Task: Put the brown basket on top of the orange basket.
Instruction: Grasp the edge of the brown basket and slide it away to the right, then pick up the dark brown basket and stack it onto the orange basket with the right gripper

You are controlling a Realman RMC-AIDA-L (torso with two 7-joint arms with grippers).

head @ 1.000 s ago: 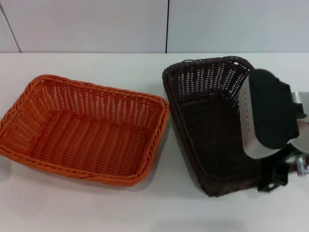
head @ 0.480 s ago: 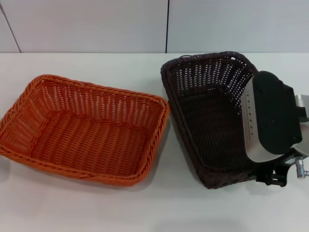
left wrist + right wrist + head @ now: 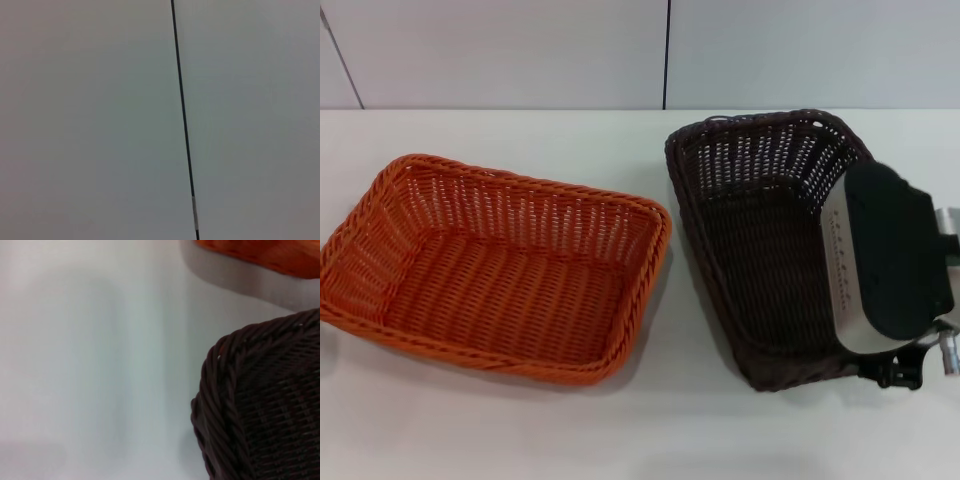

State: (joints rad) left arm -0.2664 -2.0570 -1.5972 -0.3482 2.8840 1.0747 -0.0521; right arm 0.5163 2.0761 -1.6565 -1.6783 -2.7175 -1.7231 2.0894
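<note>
Worktop [image 3: 520, 430], plain white, carries both baskets side by side, a narrow gap between them. My right end effector [image 3: 892, 375] sits at the right edge of the dark brown rectangular woven basket [image 3: 760, 250]; whether its fingers grip the rim I cannot tell. To its left lies the bright orange rectangular woven basket [image 3: 500, 270]. My left arm is out of view.

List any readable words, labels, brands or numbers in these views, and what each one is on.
None can be read.
Right arm, over the brown basket: a row of small marks along its silver edge, too small to read.
Orange basket, table, wall: no text.
</note>
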